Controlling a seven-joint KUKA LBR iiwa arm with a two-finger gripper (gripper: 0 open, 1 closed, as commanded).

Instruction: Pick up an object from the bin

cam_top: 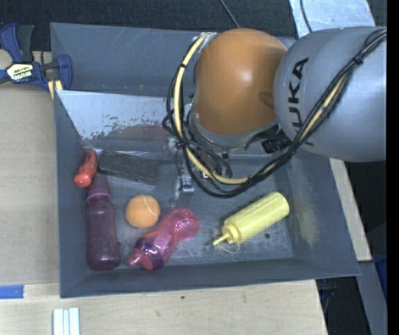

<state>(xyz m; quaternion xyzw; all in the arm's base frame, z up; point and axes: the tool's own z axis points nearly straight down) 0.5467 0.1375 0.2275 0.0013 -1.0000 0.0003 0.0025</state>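
My gripper [184,185] hangs under the orange wrist cover in the middle of the bin, its lower end just above the upper end of a pink, curved plastic bottle [166,236]. An orange ball [143,211] lies a little to the gripper's lower left, touching the pink bottle's side. A dark grey flat block [130,166] lies to the gripper's left near the back wall. Nothing shows held in the gripper.
A yellow squeeze bottle [257,218] lies on its side at the lower right. A dark purple bottle [102,230] lies along the left wall, with a small red-orange piece [86,169] above it. The arm and cables cover the bin's back right.
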